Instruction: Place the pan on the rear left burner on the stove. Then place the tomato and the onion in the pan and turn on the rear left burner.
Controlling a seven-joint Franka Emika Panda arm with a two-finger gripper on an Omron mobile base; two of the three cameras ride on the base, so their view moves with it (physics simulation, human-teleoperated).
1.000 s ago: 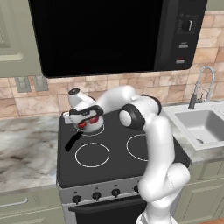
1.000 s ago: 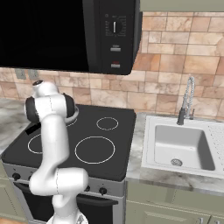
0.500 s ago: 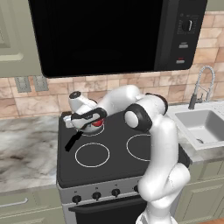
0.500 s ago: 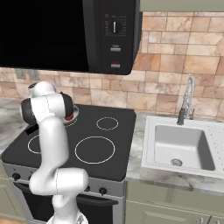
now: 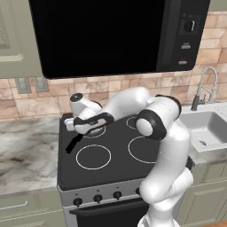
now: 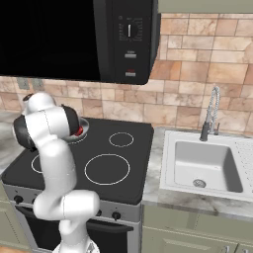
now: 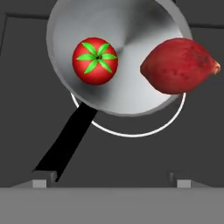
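The pan (image 7: pixel 118 57) sits on the stove (image 5: pixel 111 164) over the rear left burner (image 7: pixel 131 131), whose white ring peeks out from under the pan's near rim in the hand view. Its black handle (image 7: pixel 65 140) runs out toward the stove's left front. The tomato (image 7: pixel 95 61), green stem up, lies inside the pan on its metal floor. The onion (image 7: pixel 179 65) is beside the tomato, apart from it, and appears over the pan's rim on the opposite side. The tool (image 7: pixel 111 181) hangs above the pan with its two fingertips (image 7: pixel 39 183) spread wide and nothing between them. In the left base view the tool (image 5: pixel 88 124) hovers over the stove's rear left corner.
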